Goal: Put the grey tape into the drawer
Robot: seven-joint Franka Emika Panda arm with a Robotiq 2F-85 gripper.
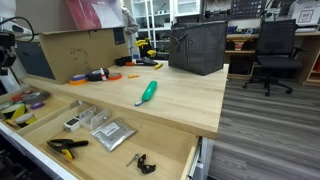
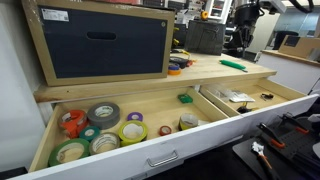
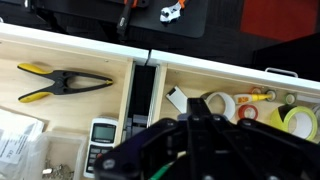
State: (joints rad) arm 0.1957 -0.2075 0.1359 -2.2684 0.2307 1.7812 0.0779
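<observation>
The grey tape (image 2: 103, 113), a dull grey roll with a pale centre hole, lies among several other rolls inside the open pale-wood drawer (image 2: 44, 135). That drawer also shows in an exterior view (image 1: 14, 122) and in the wrist view (image 3: 200, 80). I cannot pick out the grey tape in the wrist view. My gripper (image 3: 195, 116) hangs high over the divider between the two open drawers. Its dark fingers meet in one central tip, with nothing seen between them.
The wider drawer (image 1: 160, 150) holds a silver packet (image 1: 112, 131), a black-yellow clamp (image 1: 66, 146) and a small black clip. On the tabletop lie a green tool (image 1: 147, 93), a flat orange ring (image 1: 79, 77) and a blue-and-black roll (image 1: 97, 74). A black box (image 1: 197, 47) stands behind.
</observation>
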